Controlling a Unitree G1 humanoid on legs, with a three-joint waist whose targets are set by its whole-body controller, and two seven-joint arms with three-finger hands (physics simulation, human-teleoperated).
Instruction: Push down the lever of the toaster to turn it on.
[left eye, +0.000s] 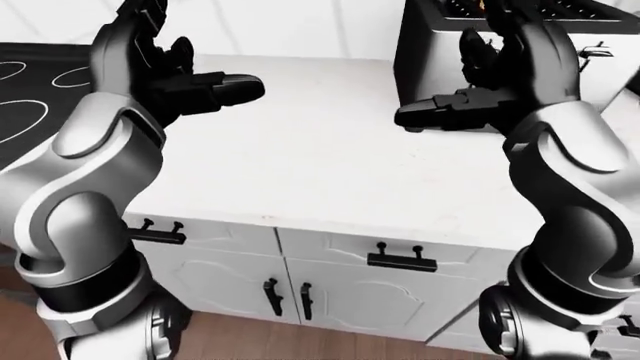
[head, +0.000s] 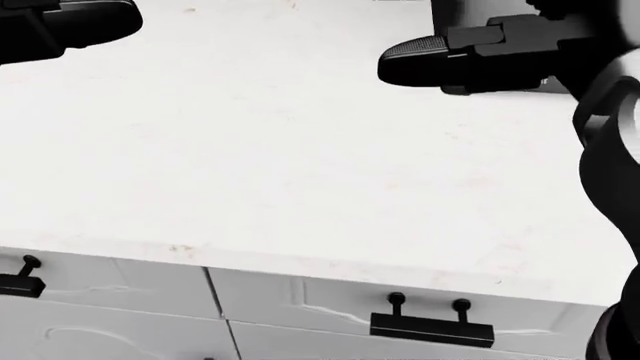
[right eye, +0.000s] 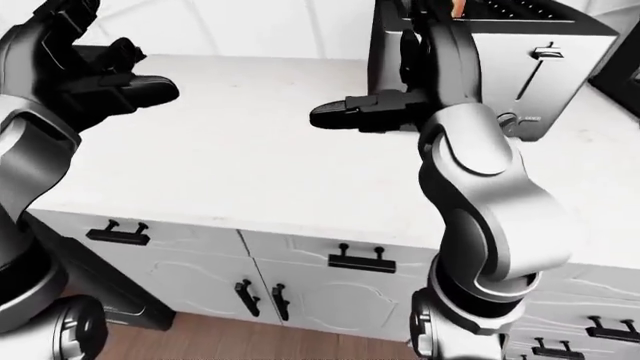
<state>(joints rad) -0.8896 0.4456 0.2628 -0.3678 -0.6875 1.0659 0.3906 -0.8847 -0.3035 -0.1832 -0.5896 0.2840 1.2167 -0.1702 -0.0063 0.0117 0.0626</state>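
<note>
**Lever lies right of the right hand, on the toaster's near face**

The toaster (right eye: 500, 67) stands on the tabletop (right eye: 250, 157) at the upper right of the right-eye view. Its lever (right eye: 545, 54) sits at the top of a vertical slot on the face turned toward me, so the push runs straight down that slot.

The right hand (right eye: 400, 97) hovers in front of the left part of that same face, fingers (right eye: 345, 114) spread and holding nothing. It is clearly the nearer hand; I judge it must cross rightward along that face to get above the lever.

The left hand (left eye: 185, 79) hangs well left of the toaster, fingers likewise spread and empty.
</note>
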